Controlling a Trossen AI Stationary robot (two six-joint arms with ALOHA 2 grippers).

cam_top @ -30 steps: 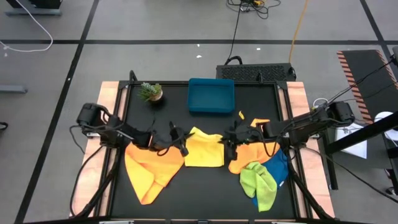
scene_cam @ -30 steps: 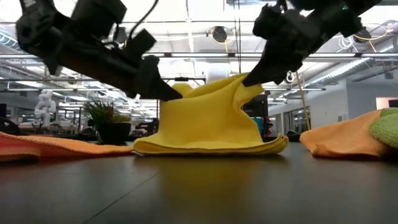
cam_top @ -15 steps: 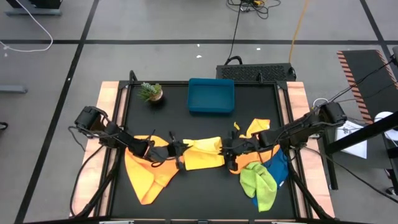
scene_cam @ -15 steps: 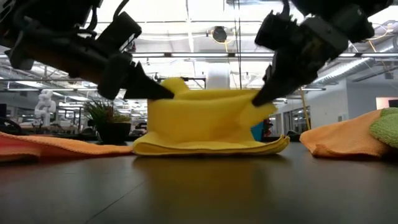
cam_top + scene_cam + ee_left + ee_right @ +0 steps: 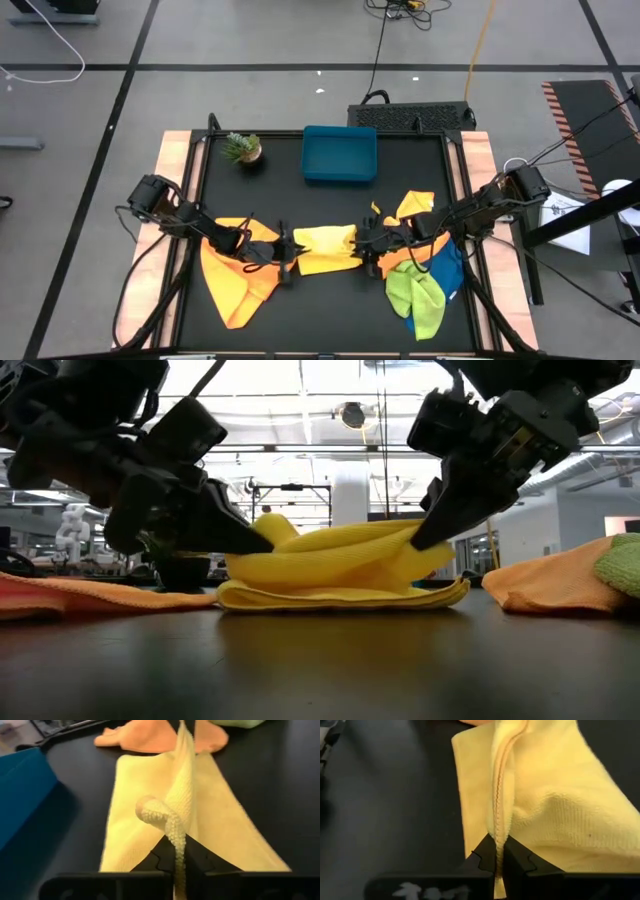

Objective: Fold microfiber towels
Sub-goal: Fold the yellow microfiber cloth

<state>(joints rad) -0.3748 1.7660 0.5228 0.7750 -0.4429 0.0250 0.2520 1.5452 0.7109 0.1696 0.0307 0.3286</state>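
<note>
nearest the table's front edge in the high view lie the lime green towel and, partly under it, the blue towel, both at the right; a large orange towel sprawls at the left front, one point reaching toward the edge. mid-table, the yellow towel lies between the two arms. the left gripper pinches its left end and the right gripper its right end, both low over the black table.

the low view adds what the overhead cannot: the yellow towel is doubled, its upper layer sagging in a roll above a flat lower layer on the tabletop, with the held ends raised slightly. the left wrist view shows the left gripper clamped narrowly on a hemmed edge of the cloth, which stands up as a ridge; the right wrist view shows the right gripper likewise closed tight on a stitched fold of the cloth.

behind the right gripper a second orange towel lies bunched. farther back sit the blue tray and a small potted plant. bare black tabletop stays open in front of the yellow towel and between it and the tray.
</note>
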